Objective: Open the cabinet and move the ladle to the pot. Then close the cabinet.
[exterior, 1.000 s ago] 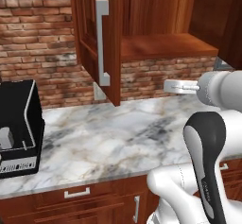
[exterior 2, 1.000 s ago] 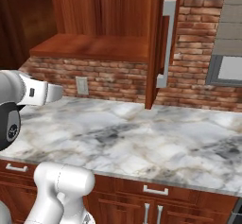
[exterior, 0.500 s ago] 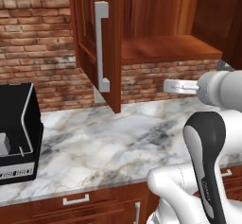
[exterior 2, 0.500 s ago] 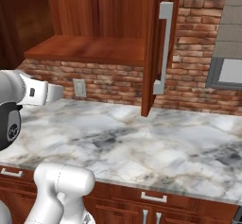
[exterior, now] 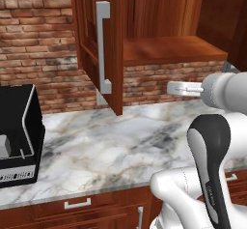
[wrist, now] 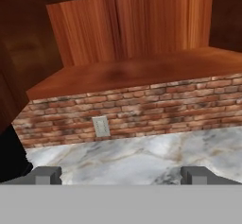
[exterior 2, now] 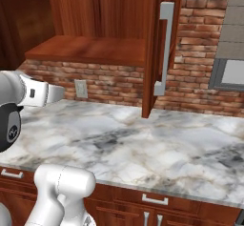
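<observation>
The cabinet (exterior: 111, 39) hangs over the marble counter (exterior: 111, 146) with its door swung out edge-on, the long silver handle (exterior: 102, 49) facing me. In the right base view the same cabinet door (exterior 2: 155, 48) stands open. The part of the cabinet shelf (wrist: 132, 72) that I see is bare wood. The ladle and the pot are out of view. My gripper (exterior: 171, 88) hovers above the counter, below and in front of the shelf edge, open and holding nothing. It also appears in the right base view (exterior 2: 61, 95). Both fingertips (wrist: 46, 175) stand wide apart in the hand view.
A black appliance (exterior: 17, 141) sits on the counter at the left. A grey hood or appliance (exterior 2: 231, 53) is on the brick wall at the right. A wall outlet (wrist: 100, 126) lies under the shelf. Drawer fronts (exterior 2: 152, 206) run below the counter.
The whole picture has slid slightly downward in both base views, so the base has moved. The arm keeps the same pose and the gripper stays open.
</observation>
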Available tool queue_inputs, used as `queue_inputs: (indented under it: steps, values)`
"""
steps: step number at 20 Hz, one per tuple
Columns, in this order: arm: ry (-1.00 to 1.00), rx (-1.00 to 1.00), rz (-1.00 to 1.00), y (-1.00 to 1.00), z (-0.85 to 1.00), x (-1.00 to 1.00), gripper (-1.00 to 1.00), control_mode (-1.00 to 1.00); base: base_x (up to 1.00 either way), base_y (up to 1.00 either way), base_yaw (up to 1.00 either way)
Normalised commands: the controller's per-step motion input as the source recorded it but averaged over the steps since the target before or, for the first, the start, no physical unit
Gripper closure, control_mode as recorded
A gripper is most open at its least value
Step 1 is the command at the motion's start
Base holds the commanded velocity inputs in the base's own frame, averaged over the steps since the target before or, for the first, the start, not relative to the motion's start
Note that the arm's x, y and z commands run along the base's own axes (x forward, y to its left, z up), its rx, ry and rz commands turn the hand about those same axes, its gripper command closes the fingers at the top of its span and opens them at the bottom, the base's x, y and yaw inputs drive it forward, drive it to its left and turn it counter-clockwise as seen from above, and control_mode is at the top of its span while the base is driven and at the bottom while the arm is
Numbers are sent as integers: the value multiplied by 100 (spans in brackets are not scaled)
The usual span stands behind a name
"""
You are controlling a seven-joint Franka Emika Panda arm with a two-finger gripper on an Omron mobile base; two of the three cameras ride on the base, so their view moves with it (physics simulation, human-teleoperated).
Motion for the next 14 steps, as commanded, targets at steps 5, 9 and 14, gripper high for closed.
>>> queue_inputs:
  steps: [5, 9, 14]
  values:
    - [2, 0, 0, -14, 0, 0, -100, -100, 11, -14, 0]
    - [-5, 0, 1, -33, 1, -29, -100, -100, 0, 0, 0]
    - [-3, 0, -1, -9, 1, -32, -100, -100, 0, 0, 0]
